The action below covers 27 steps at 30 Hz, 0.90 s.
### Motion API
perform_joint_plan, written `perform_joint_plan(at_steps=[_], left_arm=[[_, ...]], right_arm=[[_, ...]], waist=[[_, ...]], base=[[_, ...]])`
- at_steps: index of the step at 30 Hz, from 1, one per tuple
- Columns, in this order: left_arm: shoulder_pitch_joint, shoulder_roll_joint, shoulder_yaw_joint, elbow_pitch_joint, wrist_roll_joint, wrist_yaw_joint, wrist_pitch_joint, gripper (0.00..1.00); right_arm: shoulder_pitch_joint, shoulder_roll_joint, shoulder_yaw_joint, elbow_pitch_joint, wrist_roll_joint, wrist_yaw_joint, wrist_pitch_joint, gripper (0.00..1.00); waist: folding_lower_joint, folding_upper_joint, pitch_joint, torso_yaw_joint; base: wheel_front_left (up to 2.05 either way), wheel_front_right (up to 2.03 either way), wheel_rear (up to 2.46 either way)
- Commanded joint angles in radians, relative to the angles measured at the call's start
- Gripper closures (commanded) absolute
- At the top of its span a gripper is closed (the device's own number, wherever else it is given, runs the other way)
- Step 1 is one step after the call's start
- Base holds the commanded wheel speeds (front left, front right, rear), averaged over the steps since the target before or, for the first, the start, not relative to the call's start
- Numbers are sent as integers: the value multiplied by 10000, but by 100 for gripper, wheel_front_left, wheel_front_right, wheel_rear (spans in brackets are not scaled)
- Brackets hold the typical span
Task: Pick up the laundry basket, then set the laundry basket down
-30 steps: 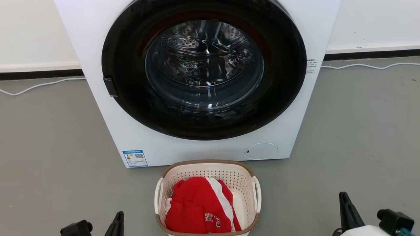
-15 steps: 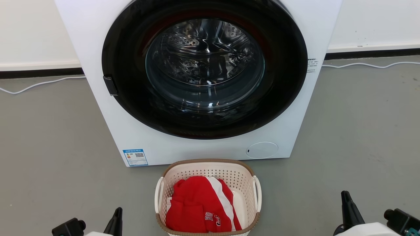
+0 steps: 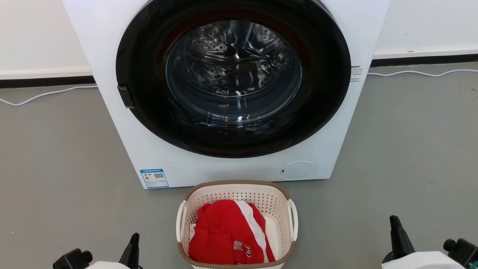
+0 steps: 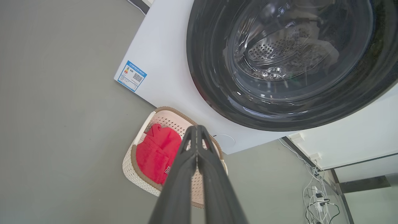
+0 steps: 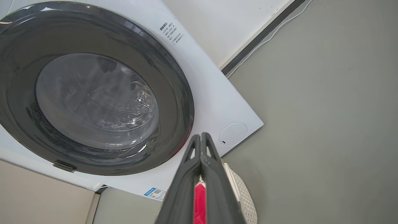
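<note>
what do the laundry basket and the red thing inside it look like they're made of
The laundry basket: probably moulded plastic, matte cream, going by its even rows of punched holes. Its brown rim trim looks woven, though it may be plastic too. The red garment: soft fabric, seemingly a knit, given its folds and slightly fuzzy surface.

left hand [image 3: 134, 241]: tip slightly higher than before | right hand [image 3: 395, 224]: nudged outward | camera: slight shift

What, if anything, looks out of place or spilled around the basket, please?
Nothing stands out: the laundry basket stands upright on the floor before the washing machine, with the red garment tucked inside and nothing spilled.
</note>
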Motion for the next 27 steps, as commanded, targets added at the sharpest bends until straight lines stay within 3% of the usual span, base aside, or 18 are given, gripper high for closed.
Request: perform_joint_plan(at_steps=[1,27], left_arm=[[-619,61,276,-348,-334,-146,69,100],[-822,-247,909,-815,-2779,-407,806,100]], right_arm=[[-602,-77,70,-315,425,34,101,100],[-830,-86,88,-662,3574,48,819,100]], waist=[[-1,-1,6,3],[-1,-1,86,34]], base=[[0,0,0],[0,0,0]])
